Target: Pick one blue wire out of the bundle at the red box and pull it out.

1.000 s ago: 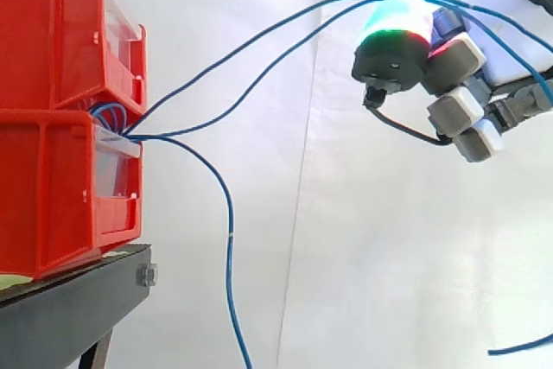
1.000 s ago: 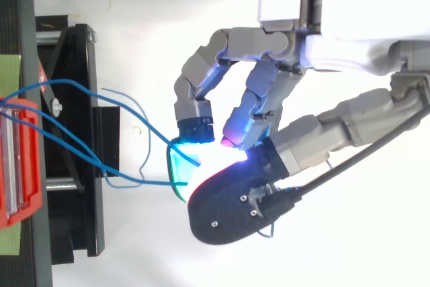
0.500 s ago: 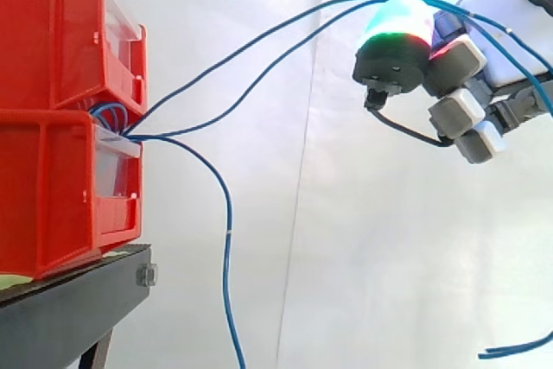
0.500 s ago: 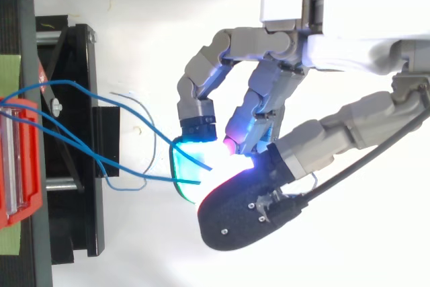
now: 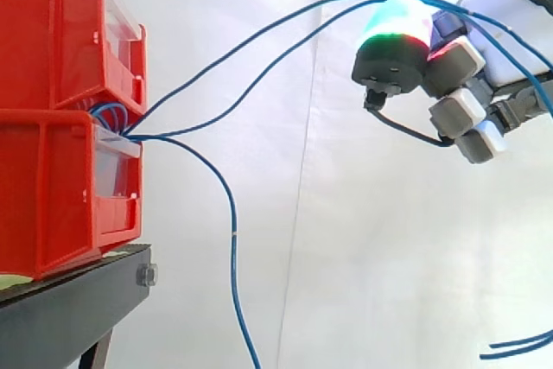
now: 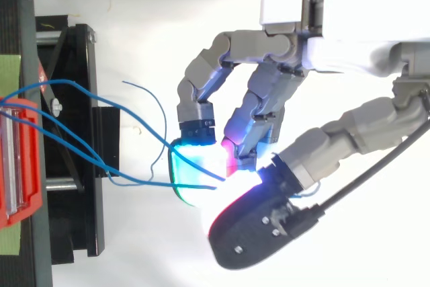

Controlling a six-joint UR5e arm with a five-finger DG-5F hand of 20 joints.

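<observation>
A bundle of thin blue wires (image 5: 111, 115) came out between two stacked red plastic bins (image 5: 52, 196) on a black metal stand (image 5: 69, 313). Two of them rose across the white curtain (image 5: 363, 239) to the hand (image 6: 349, 38). Its fingers were curled, and the two wires ran in between the glowing fingertips (image 6: 195, 166) and the thumb pad, seemingly pinched there. Another wire hung down near the stand, well apart from the hand.

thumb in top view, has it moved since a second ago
Yes: the thumb of the hand has swung away from the black stand, toward the view's lower right.
</observation>
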